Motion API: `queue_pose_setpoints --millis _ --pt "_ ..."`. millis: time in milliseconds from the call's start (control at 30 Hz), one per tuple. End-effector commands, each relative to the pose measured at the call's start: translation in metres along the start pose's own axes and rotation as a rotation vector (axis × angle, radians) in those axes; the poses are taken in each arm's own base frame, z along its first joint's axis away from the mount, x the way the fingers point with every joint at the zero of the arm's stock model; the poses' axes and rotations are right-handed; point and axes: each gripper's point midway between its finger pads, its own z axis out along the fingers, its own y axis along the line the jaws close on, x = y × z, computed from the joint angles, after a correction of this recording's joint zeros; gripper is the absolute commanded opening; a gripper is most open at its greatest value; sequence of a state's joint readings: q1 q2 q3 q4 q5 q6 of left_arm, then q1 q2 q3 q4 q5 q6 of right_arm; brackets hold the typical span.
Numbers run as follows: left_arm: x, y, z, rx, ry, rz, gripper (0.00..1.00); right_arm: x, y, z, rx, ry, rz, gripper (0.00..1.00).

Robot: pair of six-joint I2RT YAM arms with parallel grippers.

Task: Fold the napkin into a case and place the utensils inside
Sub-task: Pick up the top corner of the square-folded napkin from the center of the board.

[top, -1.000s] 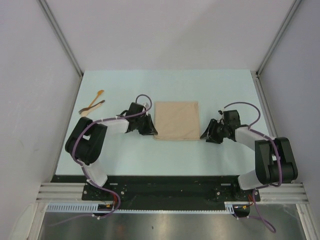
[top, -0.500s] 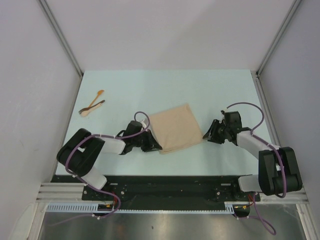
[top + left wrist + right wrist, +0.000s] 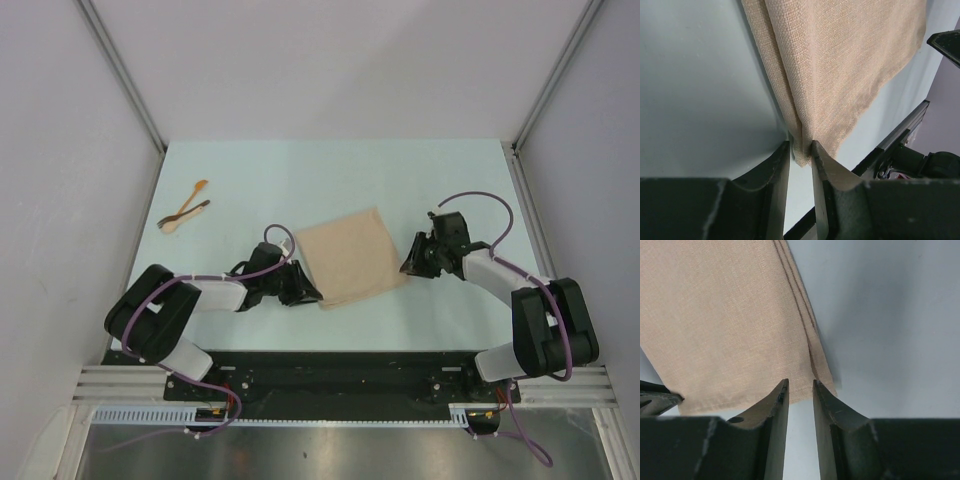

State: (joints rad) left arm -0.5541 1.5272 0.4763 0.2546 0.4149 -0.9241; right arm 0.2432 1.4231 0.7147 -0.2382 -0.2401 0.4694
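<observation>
The napkin (image 3: 348,258) is a folded beige-tan cloth lying flat at mid-table, turned at an angle. My left gripper (image 3: 310,294) is shut on its near-left corner, and the left wrist view shows the cloth (image 3: 840,60) pinched between the tips of that gripper (image 3: 801,150). My right gripper (image 3: 407,266) is at the napkin's right corner. In the right wrist view its jaws (image 3: 800,385) are a narrow gap apart, and the cloth's (image 3: 725,315) edge lies just at the tips, not pinched. The utensils, an orange-tan spoon (image 3: 192,198) and a darker piece (image 3: 192,211), lie crossed at the far left.
The pale table (image 3: 450,180) is ringed by grey walls with metal posts at the back corners. A black rail (image 3: 320,365) runs along the near edge by the arm bases.
My left gripper has pulled the napkin's corner toward the near edge, turning the cloth from square to angled. My right gripper is still at the napkin's right corner.
</observation>
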Motion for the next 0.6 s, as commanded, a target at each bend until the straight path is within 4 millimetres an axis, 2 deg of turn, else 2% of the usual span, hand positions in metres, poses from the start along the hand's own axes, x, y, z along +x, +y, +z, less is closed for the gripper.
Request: queue_pose_setpoints --millis 0,167,567 --pt "0.001 0.001 -0.002 -0.005 -0.001 0.017 0.3 -0.003 -0.004 -0.001 0.035 -0.016 -0.031 0.31" --pt "0.004 0.002 -0.002 0.001 0.006 0.012 0.3 0.002 -0.008 0.001 0.068 -0.01 -0.049 0.33" --pt "0.004 -0.001 -0.008 0.002 -0.005 0.02 0.31 0.012 -0.002 0.012 0.043 0.024 -0.048 0.32"
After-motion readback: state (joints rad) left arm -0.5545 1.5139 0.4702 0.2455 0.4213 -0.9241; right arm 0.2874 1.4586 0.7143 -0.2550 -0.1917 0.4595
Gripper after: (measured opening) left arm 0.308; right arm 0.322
